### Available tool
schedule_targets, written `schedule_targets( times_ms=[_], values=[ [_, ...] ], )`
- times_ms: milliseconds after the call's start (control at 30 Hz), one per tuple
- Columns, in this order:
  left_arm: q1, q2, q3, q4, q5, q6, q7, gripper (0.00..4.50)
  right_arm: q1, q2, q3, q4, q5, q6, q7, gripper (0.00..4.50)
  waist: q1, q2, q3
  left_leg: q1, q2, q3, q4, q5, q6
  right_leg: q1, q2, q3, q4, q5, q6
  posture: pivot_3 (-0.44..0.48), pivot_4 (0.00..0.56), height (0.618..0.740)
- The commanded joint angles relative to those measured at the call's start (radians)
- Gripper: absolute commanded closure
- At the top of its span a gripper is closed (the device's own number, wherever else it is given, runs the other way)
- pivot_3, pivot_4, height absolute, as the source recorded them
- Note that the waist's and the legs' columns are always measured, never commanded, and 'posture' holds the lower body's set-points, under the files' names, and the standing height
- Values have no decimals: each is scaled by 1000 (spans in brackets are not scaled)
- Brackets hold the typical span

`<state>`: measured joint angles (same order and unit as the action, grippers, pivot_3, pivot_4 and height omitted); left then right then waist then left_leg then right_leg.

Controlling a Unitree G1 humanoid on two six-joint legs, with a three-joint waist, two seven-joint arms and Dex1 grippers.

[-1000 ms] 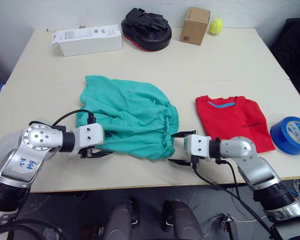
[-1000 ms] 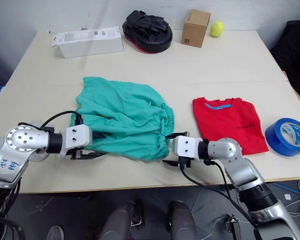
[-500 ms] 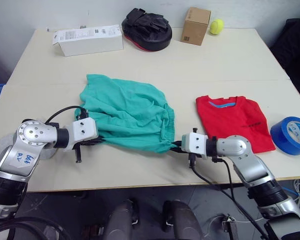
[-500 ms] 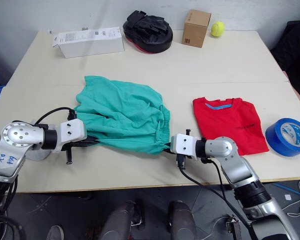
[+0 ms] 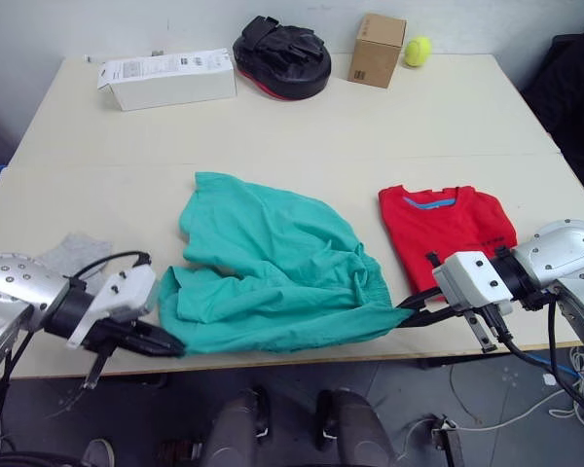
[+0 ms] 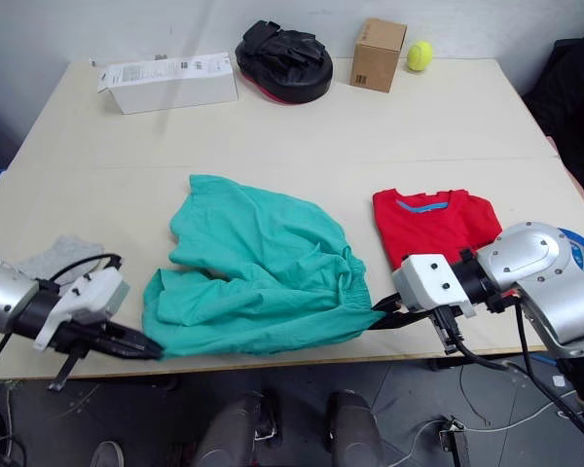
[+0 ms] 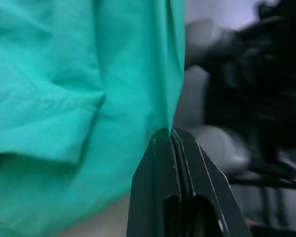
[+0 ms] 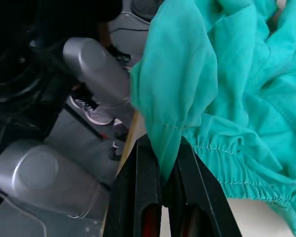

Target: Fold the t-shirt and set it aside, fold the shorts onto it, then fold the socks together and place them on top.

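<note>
Currently: shorts [image 5: 273,272] spread near the table [image 5: 302,126] front edge, its near hem reaching that edge, pinched at one near corner by the left gripper [image 5: 171,345] and at the other by the right gripper [image 5: 409,318]. T-shirt [image 5: 446,232] folded beside them; socks [image 5: 74,252] near the left arm.

Teal shorts [image 5: 273,272]; red t-shirt [image 5: 446,232]; grey socks [image 5: 73,255].
</note>
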<state>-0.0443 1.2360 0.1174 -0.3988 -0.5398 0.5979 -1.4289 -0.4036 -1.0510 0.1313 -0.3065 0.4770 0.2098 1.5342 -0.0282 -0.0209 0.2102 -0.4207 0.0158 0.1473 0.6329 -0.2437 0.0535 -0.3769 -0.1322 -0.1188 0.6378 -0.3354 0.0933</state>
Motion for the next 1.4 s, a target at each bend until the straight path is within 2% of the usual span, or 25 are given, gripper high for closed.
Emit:
schedule_targets(
  times_ms=[33, 300, 433, 467, 667, 800, 867, 967, 1233, 1400],
  values=[
    [-18, -36, 5, -7, 25, -8, 80, 4500, -29, 54, 47, 57, -88, -72, -6, 4463, 5, 0, 0, 0, 0, 0, 0, -1, -3, 0, 0, 0, -1, 0, -1, 0, 150, 740],
    [-139, -165, -60, 97, 129, -91, 212, 4500, -99, 115, 70, 159, -155, -107, -12, 4463, 7, 0, 0, -1, -1, 0, 0, 0, -2, -2, -1, 1, 3, 0, 0, 0, 150, 740],
    [-195, -184, -59, 163, 150, -112, 233, 3270, -104, 128, 55, 160, -142, -90, -35, 4500, 4, 0, 0, -1, 0, 0, 0, 2, 1, -3, 0, -1, 5, 0, 0, 0, 150, 740],
    [-209, -185, -58, 177, 143, -107, 228, 3076, -105, 131, 52, 161, -143, -88, -42, 4500, 4, 0, 0, -1, 0, 0, 0, 2, 1, -3, 0, -1, 5, 0, 0, 0, 150, 740],
    [-216, -157, -59, 181, 140, -135, 169, 1269, -69, 151, 48, 161, -166, -105, -102, 4500, 1, 0, 0, -1, 0, 0, 2, 2, 2, -2, 0, -1, 6, 0, 0, 0, 150, 740],
    [-201, -125, 18, 103, 54, -89, 129, 7, -7, 142, 33, 121, -154, -87, -127, 4500, 5, 0, 0, -1, 0, -1, 2, 2, 2, -2, -1, -1, 6, 0, 0, 0, 150, 740],
    [-154, -108, 56, 36, 26, -88, 104, 7, 6, 141, 27, 105, -149, -75, -136, 4500, 2, 0, 0, -2, 0, 0, 2, 2, 2, -2, -1, -1, 6, 0, 0, 0, 150, 740],
    [-80, -101, 52, -13, 118, -203, 121, 7, 18, 141, 20, 91, -146, -62, -143, 4500, 0, 1, 0, -1, -1, 0, 2, 2, 2, -1, -1, 0, 5, 0, 0, 0, 150, 740],
    [-37, -115, -29, 36, 278, -406, 142, 7, 12, 153, 28, 83, -150, -44, -158, 4500, 4, 1, 0, 0, 0, 0, 1, -1, -3, -2, -1, -1, 5, -1, -1, 0, 150, 740],
    [-27, -132, -96, 60, 351, -469, 162, 7, 13, 158, 29, 78, -152, -36, -168, 4500, 2, 1, 0, -1, 0, 0, 1, 0, -2, -2, -1, -1, 6, -1, -1, 0, 150, 740]
  ],
)
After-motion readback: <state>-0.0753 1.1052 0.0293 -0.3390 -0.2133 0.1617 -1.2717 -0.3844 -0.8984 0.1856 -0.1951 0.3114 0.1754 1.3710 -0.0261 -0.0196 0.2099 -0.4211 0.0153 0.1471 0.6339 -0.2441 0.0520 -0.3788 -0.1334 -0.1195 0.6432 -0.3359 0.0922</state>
